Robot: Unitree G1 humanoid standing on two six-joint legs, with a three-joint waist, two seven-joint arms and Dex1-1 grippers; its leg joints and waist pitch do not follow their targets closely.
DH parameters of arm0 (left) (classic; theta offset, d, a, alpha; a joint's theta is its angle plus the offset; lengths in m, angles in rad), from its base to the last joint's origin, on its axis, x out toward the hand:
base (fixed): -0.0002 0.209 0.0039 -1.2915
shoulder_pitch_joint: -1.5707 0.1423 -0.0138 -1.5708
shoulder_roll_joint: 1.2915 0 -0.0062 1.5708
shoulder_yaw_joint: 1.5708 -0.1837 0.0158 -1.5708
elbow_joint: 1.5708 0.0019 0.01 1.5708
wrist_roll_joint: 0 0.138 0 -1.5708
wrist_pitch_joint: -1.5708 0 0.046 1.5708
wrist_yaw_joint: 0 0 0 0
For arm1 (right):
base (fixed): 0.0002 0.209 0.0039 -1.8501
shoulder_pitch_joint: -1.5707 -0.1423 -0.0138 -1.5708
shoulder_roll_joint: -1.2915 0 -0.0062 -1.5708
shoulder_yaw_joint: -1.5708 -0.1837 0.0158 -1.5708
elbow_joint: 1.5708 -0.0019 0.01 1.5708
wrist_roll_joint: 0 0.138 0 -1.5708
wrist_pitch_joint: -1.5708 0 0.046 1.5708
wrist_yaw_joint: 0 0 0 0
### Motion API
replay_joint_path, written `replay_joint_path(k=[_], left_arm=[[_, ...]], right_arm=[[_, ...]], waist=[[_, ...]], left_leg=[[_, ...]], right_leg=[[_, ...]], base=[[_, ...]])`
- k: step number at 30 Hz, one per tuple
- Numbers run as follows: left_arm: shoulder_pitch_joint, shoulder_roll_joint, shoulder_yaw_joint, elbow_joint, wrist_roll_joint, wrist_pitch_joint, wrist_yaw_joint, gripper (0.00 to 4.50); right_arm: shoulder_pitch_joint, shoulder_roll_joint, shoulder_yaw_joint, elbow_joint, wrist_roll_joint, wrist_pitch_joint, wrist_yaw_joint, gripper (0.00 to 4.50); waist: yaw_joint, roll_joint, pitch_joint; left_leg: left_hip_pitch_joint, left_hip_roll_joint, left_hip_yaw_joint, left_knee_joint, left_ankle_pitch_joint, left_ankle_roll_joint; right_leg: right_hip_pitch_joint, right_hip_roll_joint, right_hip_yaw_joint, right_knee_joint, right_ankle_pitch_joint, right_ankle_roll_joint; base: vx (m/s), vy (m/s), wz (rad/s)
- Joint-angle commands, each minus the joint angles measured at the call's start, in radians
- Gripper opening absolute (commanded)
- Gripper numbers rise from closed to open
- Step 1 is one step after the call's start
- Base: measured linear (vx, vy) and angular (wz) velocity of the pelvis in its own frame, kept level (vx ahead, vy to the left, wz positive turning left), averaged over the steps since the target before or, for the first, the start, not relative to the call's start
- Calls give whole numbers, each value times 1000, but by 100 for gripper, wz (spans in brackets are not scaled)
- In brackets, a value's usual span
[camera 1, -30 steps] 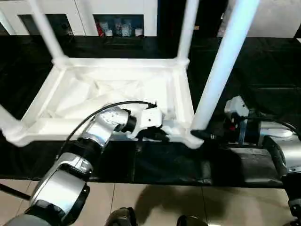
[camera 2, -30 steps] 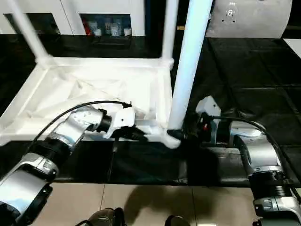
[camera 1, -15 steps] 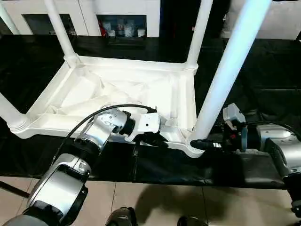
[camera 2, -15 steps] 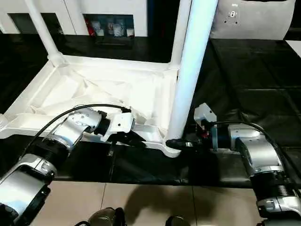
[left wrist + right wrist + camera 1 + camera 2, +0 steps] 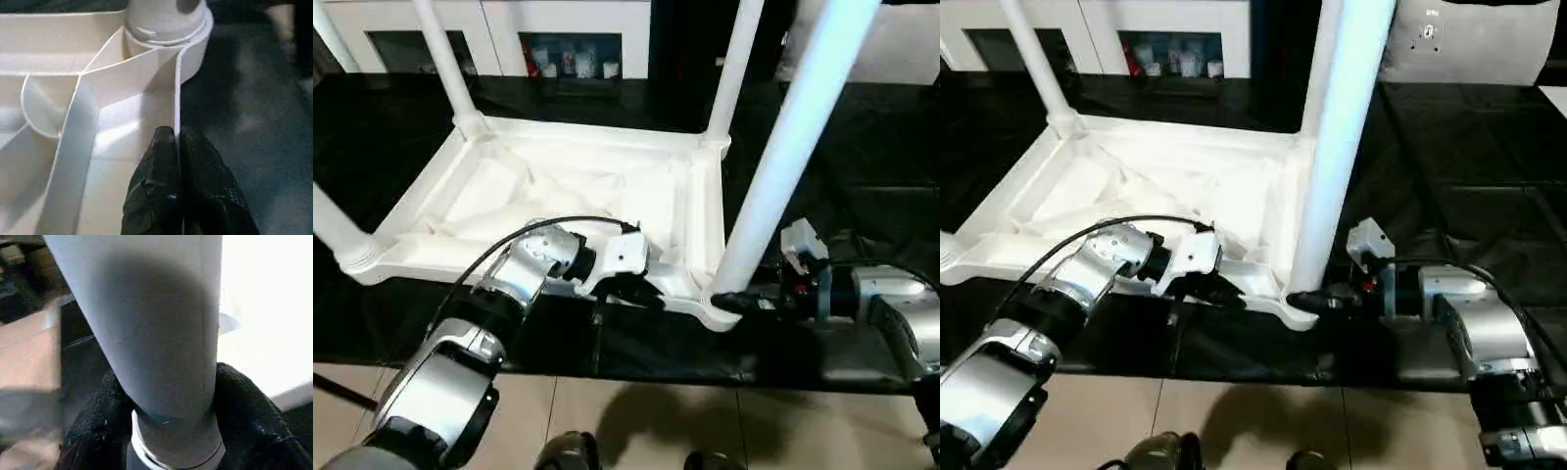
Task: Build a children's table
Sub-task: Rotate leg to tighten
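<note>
Bright overhead light washes out the white tabletop [image 5: 558, 186], but its ribs still show. The black table [image 5: 862, 147] stays dim. Soft shadows fall on the floor [image 5: 636, 421]. The right wrist view is blurred, with a glaring white patch.

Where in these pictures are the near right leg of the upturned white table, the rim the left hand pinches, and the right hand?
near right leg [image 5: 773, 166], left eye view, mid-shaft.
table rim [image 5: 177, 98], left wrist view, thin upright edge above the fingertips.
right hand [image 5: 1317, 301], right eye view, black fingers at the leg's base.
</note>
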Motion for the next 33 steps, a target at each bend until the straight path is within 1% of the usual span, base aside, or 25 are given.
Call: replay_joint_path(k=[1,2,3,4,5,6,7,8,9,10,11,12,13,14,15,16,18,19,21,24,28,29,30,32,33], left_arm=[[-19,-82,-7,-7,0,65,91,0],[-20,-92,-5,-9,-2,78,103,0],[-28,-126,5,-7,-6,106,144,0],[-28,-126,5,-7,-6,106,144,0],[-28,-126,5,-7,-6,106,144,0],[-29,-132,7,-8,-6,113,152,0],[-61,-191,32,26,6,181,292,0],[-75,-214,44,40,11,211,351,0],[-87,-236,53,53,18,230,406,0],[-94,-247,56,61,25,237,434,0],[-99,-255,55,69,34,231,455,0],[-99,-258,50,72,39,224,456,0],[-99,-258,50,72,39,223,456,0],[-98,-259,48,71,41,220,454,0],[-94,-257,47,65,41,222,449,0],[-89,-251,45,58,42,222,439,0],[-85,-240,45,51,46,221,429,0],[-85,-239,46,53,50,223,435,0],[-86,-232,47,56,55,221,436,0],[-81,-200,39,58,59,193,398,0],[-69,-176,32,53,58,155,352,0],[-66,-169,30,52,58,147,339,0],[-61,-159,27,51,57,133,318,0],[-45,-122,13,52,61,80,256,0],[-37,-93,9,60,58,13,221,0]], right_arm=[[-31,85,33,26,-25,78,-158,205],[-39,103,27,35,-35,95,-198,204],[-72,164,-2,71,-48,166,-327,203],[-72,164,-2,71,-48,166,-327,202],[-72,164,-2,71,-48,166,-327,202],[-75,176,-9,71,-48,186,-355,202],[-130,256,-27,150,-114,204,-559,202],[-149,284,-33,180,-142,205,-631,202],[-166,314,-43,210,-163,194,-701,202],[-173,331,-50,224,-168,184,-733,202],[-179,347,-52,236,-173,162,-756,202],[-182,355,-52,240,-174,139,-762,202],[-182,355,-52,240,-174,137,-762,202],[-183,359,-53,239,-175,127,-764,253],[-181,360,-54,230,-169,120,-752,266],[-177,357,-58,218,-161,111,-737,266],[-170,349,-65,205,-153,94,-718,286],[-171,353,-71,209,-157,87,-725,301],[-168,351,-81,212,-158,72,-730,314],[-143,309,-79,189,-140,12,-663,346],[-127,274,-74,170,-138,-26,-612,370],[-123,264,-73,168,-138,-35,-597,393],[-117,248,-71,164,-137,-50,-573,393],[-94,193,-70,145,-117,-87,-471,403],[-72,137,-62,124,-101,-120,-363,425]], waist=[[-8,-17,-60],[-13,-18,-58],[-24,-13,-59],[-31,-15,-58],[-39,-16,-59],[-40,-13,-61],[-47,-13,-63],[-61,-13,-64],[-65,-14,-63],[-70,-19,-66],[-68,-18,-64],[-67,-15,-67],[-66,-15,-70],[-67,-16,-71],[-66,-17,-72],[-66,-16,-75],[-57,-16,-79],[-55,-15,-79],[-53,-15,-79],[-49,-15,-79],[-46,-15,-81],[-47,-14,-81],[-45,-16,-81],[-43,-15,-82],[-33,-15,-82]], left_leg=[[30,67,-39,-80,-285,34],[30,64,-40,-81,-303,25],[29,65,-48,-84,-320,0],[30,64,-46,-86,-327,-3],[27,63,-51,-89,-339,-9],[32,64,-49,-88,-343,-8],[33,66,-47,-88,-330,-8],[27,60,-46,-88,-325,-17],[30,58,-47,-87,-332,-24],[37,55,-43,-82,-330,-26],[33,55,-44,-82,-313,-10],[32,55,-41,-81,-294,4],[31,57,-41,-81,-282,11],[30,56,-39,-81,-267,19],[27,54,-37,-79,-240,37],[26,53,-36,-76,-222,53],[24,54,-34,-73,-175,77],[24,55,-34,-73,-167,81],[25,57,-34,-73,-160,90],[27,57,-33,-74,-184,87],[26,59,-34,-73,-175,93],[25,59,-33,-73,-170,94],[26,60,-33,-72,-169,96],[25,60,-33,-71,-169,100],[27,63,-30,-68,-161,115]], right_leg=[[38,-82,48,-93,-364,-215],[37,-81,47,-97,-405,-202],[39,-84,48,-100,-455,-179],[36,-80,48,-100,-448,-180],[40,-81,46,-101,-447,-172],[38,-81,48,-105,-438,-171],[36,-80,51,-101,-388,-183],[36,-74,48,-94,-356,-202],[35,-75,47,-95,-373,-201],[31,-77,49,-102,-386,-199],[36,-79,50,-107,-384,-192],[38,-78,51,-105,-352,-189],[40,-77,51,-103,-324,-192],[41,-74,51,-101,-291,-195],[44,-73,51,-96,-238,-204],[48,-73,51,-94,-211,-212],[51,-74,50,-89,-155,-229],[51,-74,49,-87,-144,-232],[52,-73,47,-85,-125,-243],[53,-74,47,-88,-154,-240],[54,-73,47,-86,-135,-243],[54,-73,47,-83,-123,-249],[56,-74,47,-83,-121,-251],[55,-75,47,-83,-119,-252],[55,-74,48,-81,-92,-255]], base=[[0,0,0],[0,0,0],[0,0,0],[0,0,0],[0,0,0],[0,0,0],[0,0,0],[0,0,0],[0,0,0],[0,0,0],[0,0,0],[0,0,0],[0,0,0],[0,0,0],[0,0,0],[0,0,0],[0,0,0],[0,0,0],[0,0,0],[0,0,0],[0,0,0],[0,0,0],[0,0,0],[0,0,0],[0,0,0]])
